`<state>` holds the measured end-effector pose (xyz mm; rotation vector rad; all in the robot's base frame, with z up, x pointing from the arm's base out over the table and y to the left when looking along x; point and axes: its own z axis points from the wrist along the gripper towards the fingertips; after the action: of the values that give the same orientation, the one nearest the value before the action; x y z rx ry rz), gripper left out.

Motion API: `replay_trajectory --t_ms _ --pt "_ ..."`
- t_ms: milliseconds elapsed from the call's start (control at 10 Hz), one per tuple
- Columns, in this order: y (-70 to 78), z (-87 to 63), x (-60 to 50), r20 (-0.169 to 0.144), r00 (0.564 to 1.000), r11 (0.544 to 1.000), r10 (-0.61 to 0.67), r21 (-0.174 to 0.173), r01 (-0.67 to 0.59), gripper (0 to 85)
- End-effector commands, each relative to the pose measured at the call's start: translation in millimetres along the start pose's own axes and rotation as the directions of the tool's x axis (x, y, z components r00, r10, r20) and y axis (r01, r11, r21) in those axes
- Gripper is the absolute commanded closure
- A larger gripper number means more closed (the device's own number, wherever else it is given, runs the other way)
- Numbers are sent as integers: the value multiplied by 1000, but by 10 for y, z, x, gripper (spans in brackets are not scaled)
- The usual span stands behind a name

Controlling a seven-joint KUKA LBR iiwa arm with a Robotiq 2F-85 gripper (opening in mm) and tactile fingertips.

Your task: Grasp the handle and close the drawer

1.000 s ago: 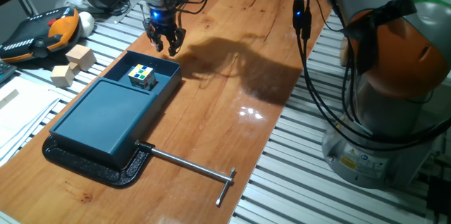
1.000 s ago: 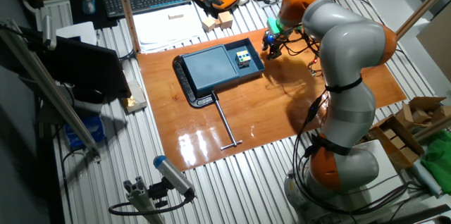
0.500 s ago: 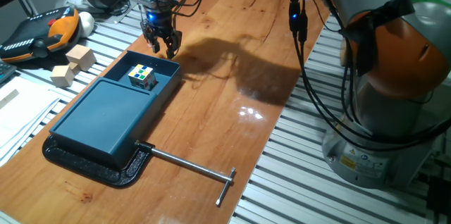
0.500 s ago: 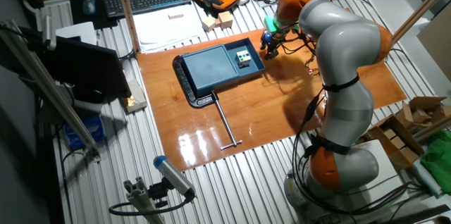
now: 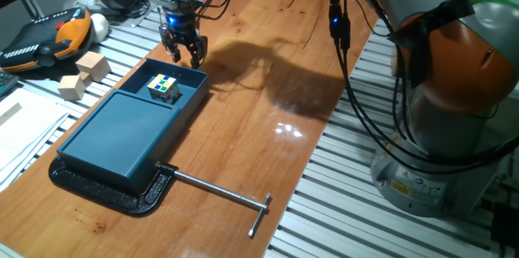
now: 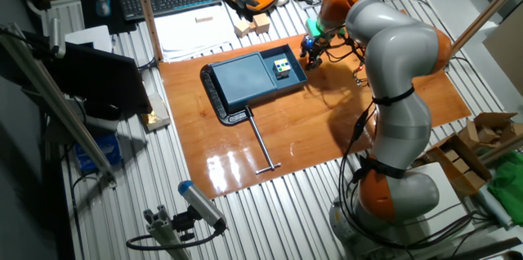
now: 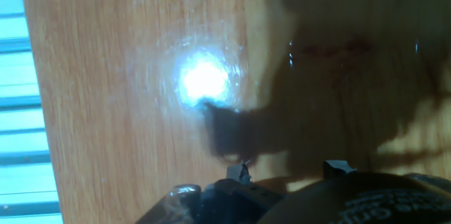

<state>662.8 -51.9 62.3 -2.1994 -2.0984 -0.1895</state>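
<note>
The gripper [image 5: 184, 50], fingers spread and empty, hovers beside the handle [image 5: 180, 71] of the open teal drawer [image 5: 170, 85] on the counter [image 5: 268, 88]. It should descend squarely over that end wall before closing.

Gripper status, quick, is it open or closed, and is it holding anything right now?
Gripper: open, holding nothing, hovering just beyond the handle of the drawer, not touching it.

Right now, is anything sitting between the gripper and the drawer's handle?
No. In one fixed view the gripper hangs just beyond the handle of the open drawer, with only bare wooden table between them.
</note>
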Motion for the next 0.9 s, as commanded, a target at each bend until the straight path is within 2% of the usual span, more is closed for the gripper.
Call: replay_trajectory --t_ms 0,300,800 --pt "10 18 7 -3 1000 1000 -5 4 5 227" --pt "18 64 51 -28 1000 1000 -9 20 9 223" --pt "29 119 93 -26 1000 1000 -16 26 17 230"
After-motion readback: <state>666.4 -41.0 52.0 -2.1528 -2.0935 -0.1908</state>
